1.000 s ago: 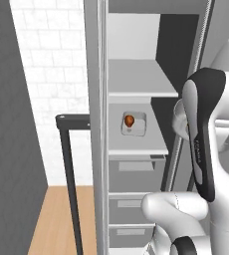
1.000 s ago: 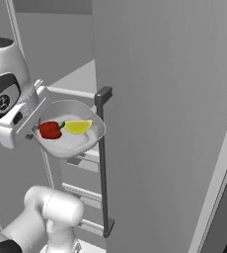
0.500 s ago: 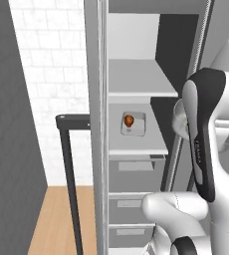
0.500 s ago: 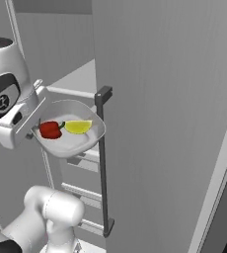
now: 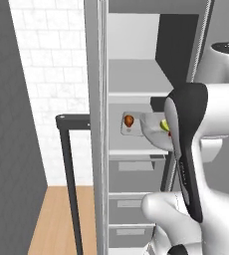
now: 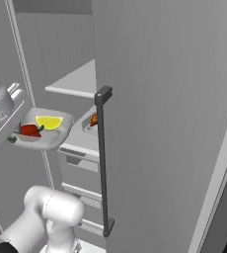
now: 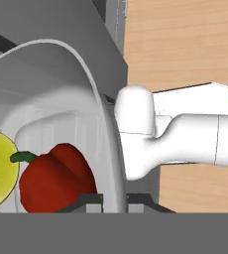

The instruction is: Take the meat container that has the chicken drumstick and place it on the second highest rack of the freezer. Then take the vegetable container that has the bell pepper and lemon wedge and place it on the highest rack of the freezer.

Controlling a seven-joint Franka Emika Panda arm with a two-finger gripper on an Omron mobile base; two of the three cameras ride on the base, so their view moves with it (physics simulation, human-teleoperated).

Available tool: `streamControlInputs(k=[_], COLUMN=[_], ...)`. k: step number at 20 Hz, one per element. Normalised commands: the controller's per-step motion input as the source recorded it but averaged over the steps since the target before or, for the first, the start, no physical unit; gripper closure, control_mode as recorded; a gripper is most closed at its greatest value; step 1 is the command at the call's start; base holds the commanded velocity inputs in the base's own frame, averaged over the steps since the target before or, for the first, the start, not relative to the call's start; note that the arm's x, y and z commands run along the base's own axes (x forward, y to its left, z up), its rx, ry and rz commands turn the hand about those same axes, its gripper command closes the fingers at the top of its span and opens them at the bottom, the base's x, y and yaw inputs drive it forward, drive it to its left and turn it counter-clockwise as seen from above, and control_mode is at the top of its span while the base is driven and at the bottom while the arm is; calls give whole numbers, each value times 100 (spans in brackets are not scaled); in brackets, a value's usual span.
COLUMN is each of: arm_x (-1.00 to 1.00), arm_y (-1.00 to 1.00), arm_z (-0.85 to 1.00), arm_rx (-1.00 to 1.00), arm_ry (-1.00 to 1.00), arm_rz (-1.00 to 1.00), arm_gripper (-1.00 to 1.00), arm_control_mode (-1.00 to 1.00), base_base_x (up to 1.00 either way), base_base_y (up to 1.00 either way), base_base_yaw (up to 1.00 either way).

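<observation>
White brick wall (image 5: 52,74) and pale wood floor (image 5: 54,219) flank the open freezer (image 5: 136,149), whose grey door (image 6: 170,123) stands swung out with its long black bar handle (image 6: 103,163) upright in the right base view.

Inside, the highest rack of the freezer (image 5: 136,94) is a flat grey panel; in the left base view it sits at 12 o'clock from the lower one. On the second highest rack of the freezer (image 5: 131,149) rests the meat container (image 5: 131,128), and the chicken drumstick (image 5: 129,120) lies in it, orange-brown. Grey drawers (image 5: 131,172) stack below at 6 o'clock.

The vegetable container (image 6: 41,133), a shallow white bowl, hangs in the air just outside the shelves, below the level of the upper rack. In the right base view it is at 9 o'clock from the drumstick and apart from it. The bell pepper (image 6: 30,130) and the lemon wedge (image 6: 49,122) lie side by side in it, touching.

The hand (image 7: 107,202) is clamped on the container's rim: in the hand view the thin white wall passes between the two dark tips, with the pepper just inside it.
</observation>
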Motion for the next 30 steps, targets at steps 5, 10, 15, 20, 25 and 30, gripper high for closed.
streamControlInputs(k=[5,10,15,20,25,30], arm_x=[28,64,59,35,83,95], arm_y=[0,0,0,-1,0,-6], arm_z=[22,27,1,-21,17,14], arm_rx=[0,0,0,0,0,0], arm_ry=[-4,-10,-31,-45,-8,2], arm_rz=[0,0,1,1,-6,-6], arm_gripper=[100,100,100,100,100,100], arm_control_mode=[-100,-100,-100,-100,-100,-100], base_base_x=[0,0,0,0,0,0], base_base_y=[0,0,0,0,0,0], base_base_yaw=[0,0,0,0,0,0])
